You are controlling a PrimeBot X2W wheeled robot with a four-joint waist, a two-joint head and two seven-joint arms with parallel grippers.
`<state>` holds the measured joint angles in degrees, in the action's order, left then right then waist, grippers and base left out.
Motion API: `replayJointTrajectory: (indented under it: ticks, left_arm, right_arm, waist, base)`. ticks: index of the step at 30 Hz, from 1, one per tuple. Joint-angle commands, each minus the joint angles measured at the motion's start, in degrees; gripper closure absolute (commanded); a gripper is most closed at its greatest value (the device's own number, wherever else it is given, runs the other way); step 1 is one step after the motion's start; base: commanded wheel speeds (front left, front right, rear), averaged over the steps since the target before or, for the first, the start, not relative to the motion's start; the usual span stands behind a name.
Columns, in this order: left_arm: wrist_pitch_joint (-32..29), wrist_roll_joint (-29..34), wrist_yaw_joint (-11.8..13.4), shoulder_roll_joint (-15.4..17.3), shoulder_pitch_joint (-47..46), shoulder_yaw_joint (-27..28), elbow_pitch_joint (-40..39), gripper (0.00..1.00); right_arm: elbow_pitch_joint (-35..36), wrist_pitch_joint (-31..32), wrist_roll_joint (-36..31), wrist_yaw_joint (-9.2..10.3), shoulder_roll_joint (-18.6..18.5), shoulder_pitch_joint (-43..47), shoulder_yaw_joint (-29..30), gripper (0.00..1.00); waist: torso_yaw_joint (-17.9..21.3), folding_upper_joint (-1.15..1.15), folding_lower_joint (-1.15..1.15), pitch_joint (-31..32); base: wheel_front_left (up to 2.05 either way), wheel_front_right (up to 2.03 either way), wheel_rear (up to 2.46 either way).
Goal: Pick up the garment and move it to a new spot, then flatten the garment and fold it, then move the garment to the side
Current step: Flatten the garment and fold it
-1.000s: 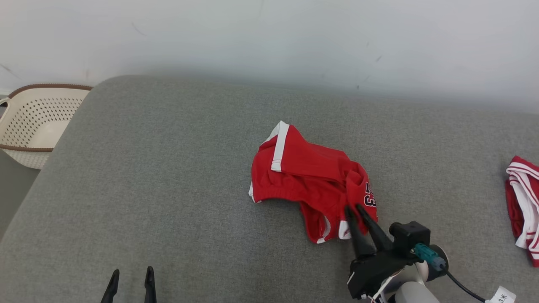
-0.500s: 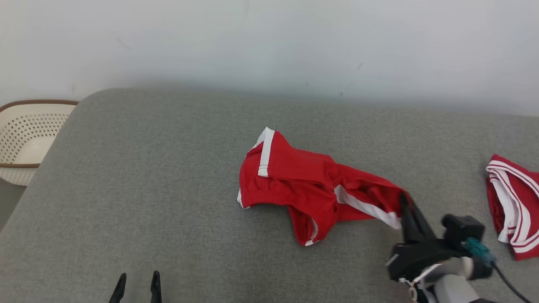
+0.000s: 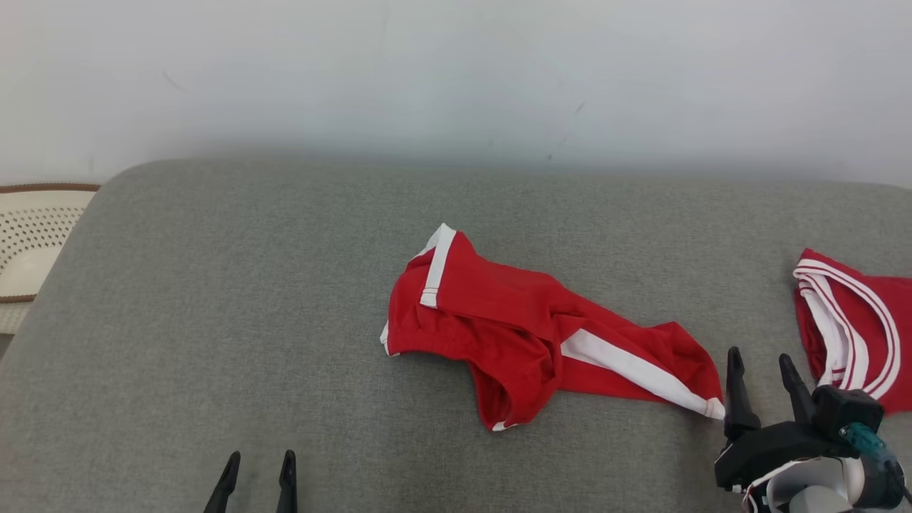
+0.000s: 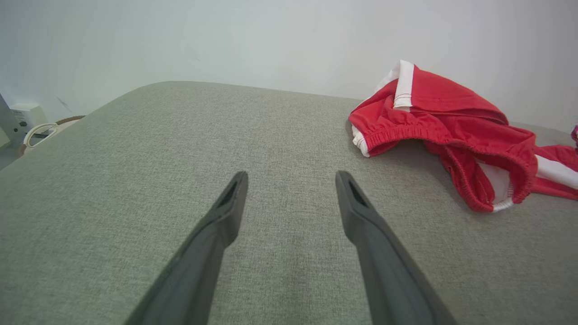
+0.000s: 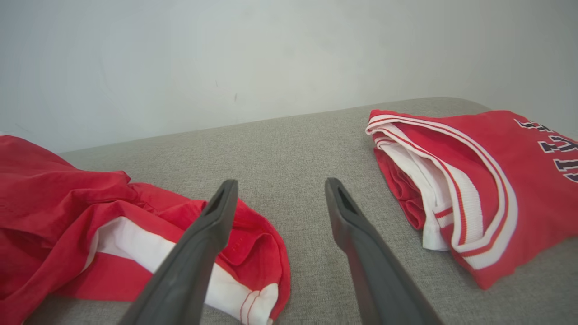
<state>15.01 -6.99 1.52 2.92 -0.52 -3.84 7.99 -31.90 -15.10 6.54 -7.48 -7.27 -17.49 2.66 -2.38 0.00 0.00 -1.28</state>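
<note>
The red shorts lie crumpled near the middle of the grey cushion, with one white-striped leg stretched out toward the right gripper. That gripper's fingers stand apart and empty just beside the leg's hem. The left gripper, also open and empty, is over bare cushion well apart from the shorts, while a folded jersey lies at the right and a basket sits off the left end.

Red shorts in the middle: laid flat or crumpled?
Crumpled: one leg of the red shorts lies stretched toward the open right gripper, but the rest is bunched and folded over.
</note>
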Motion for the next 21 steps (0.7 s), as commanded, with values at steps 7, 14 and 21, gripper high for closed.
replayJointTrajectory:
  ticks: [7,14,21]
  left_arm:
    - [0.22,-0.18,-1.1,0.04,-1.83,-2.89,-0.06,0.0]
    - [0.22,-0.81,-0.13,0.01,-3.37,-5.33,0.04,0.0]
    - [0.22,-1.98,-0.29,0.01,-5.48,-7.66,1.45,0.0]
  right_arm:
    - [6.89,-0.02,1.43,-0.02,0.98,4.48,-5.49,0.0]
    - [12.0,-0.02,2.07,-0.02,0.49,6.56,-9.53,0.0]
    - [14.37,-0.02,3.08,-0.02,0.18,7.02,-12.61,0.0]
  waist:
    - [2.8,0.0,0.0,0.56]
    - [6.93,0.0,0.0,0.08]
    - [11.31,0.0,0.0,-1.03]
  base:
    - [0.0,0.0,0.0]
    - [0.0,0.0,0.0]
    - [0.0,0.0,0.0]
